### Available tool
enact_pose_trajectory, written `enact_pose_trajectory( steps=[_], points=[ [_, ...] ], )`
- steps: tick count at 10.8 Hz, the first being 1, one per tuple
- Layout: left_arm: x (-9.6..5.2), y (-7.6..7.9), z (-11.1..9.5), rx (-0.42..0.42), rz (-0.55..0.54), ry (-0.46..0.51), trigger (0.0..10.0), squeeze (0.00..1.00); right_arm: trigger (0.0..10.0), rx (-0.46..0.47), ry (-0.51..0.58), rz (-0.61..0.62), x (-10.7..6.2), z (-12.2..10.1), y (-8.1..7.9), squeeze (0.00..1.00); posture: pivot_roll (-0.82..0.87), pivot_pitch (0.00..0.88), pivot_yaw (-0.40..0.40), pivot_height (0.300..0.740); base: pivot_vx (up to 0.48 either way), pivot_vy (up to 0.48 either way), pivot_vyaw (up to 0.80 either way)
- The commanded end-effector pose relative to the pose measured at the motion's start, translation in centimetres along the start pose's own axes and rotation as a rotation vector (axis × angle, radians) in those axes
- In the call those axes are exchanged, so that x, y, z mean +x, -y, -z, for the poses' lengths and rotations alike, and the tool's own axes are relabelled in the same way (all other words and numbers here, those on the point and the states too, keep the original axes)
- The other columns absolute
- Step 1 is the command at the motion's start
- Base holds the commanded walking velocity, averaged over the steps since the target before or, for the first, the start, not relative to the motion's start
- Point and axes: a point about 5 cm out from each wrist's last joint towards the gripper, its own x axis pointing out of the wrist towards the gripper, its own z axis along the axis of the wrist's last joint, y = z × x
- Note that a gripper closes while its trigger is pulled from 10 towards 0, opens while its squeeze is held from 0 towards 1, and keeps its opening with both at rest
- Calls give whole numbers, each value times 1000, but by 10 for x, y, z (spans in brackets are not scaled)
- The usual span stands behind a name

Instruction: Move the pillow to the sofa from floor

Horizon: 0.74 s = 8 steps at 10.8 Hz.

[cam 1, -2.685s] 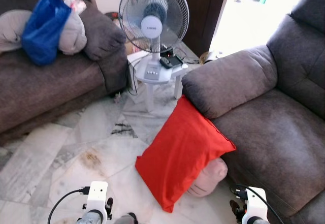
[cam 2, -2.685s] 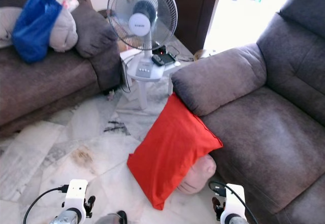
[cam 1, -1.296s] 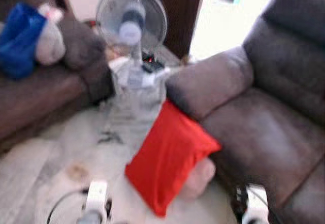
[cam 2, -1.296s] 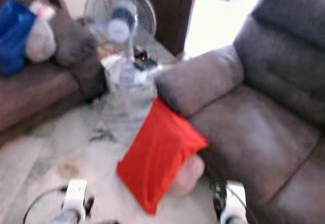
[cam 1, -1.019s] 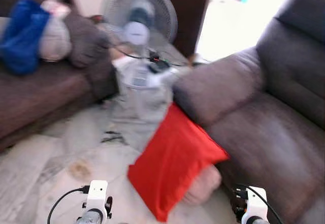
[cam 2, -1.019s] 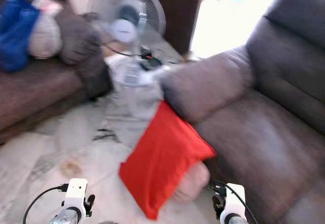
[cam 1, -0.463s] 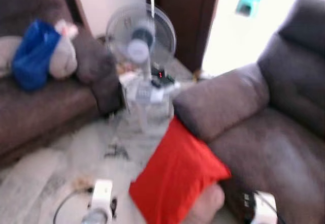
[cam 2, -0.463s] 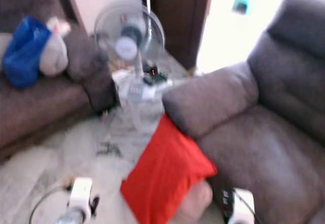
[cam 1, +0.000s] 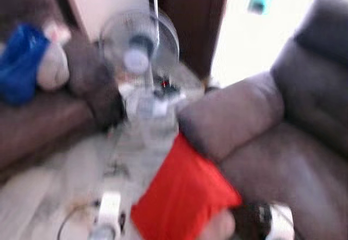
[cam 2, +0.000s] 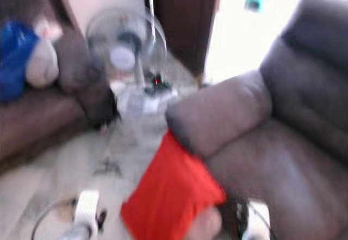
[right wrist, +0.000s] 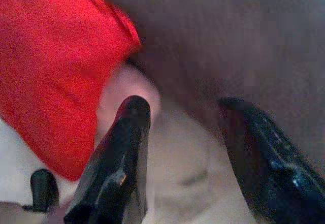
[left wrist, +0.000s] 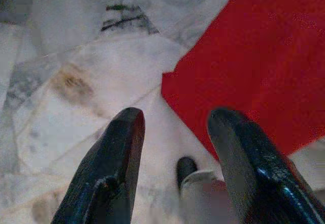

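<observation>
Pillow (cam 1: 182,196) — red, on the floor (cam 1: 65,164), leaning against the sofa (cam 1: 255,142) front. Left gripper (left wrist: 175,127) and right gripper (right wrist: 185,132) hang low on either side of it, fingers spread, holding nothing. Approach step — next, close in and grasp the pillow's edges.

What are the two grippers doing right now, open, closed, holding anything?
Left gripper: open, empty, above the floor beside the red pillow.
Right gripper: open, empty, between the pillow and the sofa.
</observation>
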Motion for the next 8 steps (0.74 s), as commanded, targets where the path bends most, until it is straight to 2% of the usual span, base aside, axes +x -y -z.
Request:
enact_pose_trajectory(
  steps=[1,2,6,8],
  points=[
    [-3,-11,8,14,-30,-27,10000,0,10000,-25,29,-37,3,-9,-10,0,32,75,-43,740,251,0,800],
    [-3,-11,7,16,-28,-22,10000,0,10000,-1,23,-30,3,-8,-10,0,32,75,-44,740,0,0,587],
    [-2,-10,7,10,-24,-29,10000,0,10000,30,30,-18,3,-8,-9,0,31,77,-48,740,0,0,0],
    [-2,-10,8,12,-23,-30,10000,0,10000,13,26,-27,3,-8,-9,0,31,68,-46,740,0,0,0]
  ],
)
